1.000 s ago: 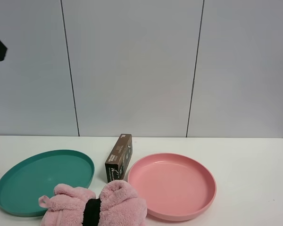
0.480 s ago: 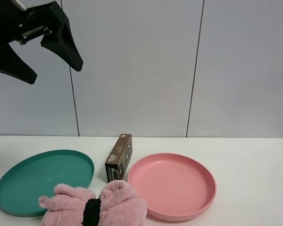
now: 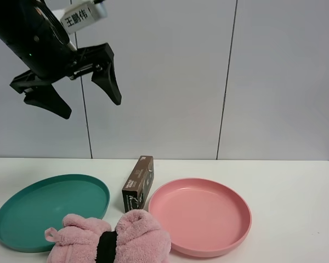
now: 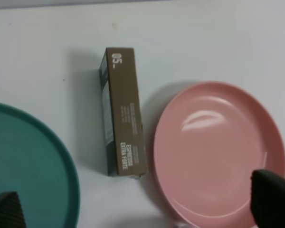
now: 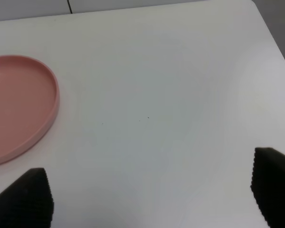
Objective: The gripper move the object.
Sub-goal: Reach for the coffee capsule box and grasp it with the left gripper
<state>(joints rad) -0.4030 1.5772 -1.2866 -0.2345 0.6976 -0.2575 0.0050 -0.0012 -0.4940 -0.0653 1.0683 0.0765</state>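
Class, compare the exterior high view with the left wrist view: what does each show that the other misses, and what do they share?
Only exterior high: the pink plush, the left arm's white tag and the wall. Only left wrist: a top-down look at the brown box, its "05" legible. Both: the box, teal plate, pink plate and the open jaws.

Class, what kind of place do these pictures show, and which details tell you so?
Probably a robot lab bench: white table against plain wall panels, an open black pincer above a box, plush, teal plate and pink plate.
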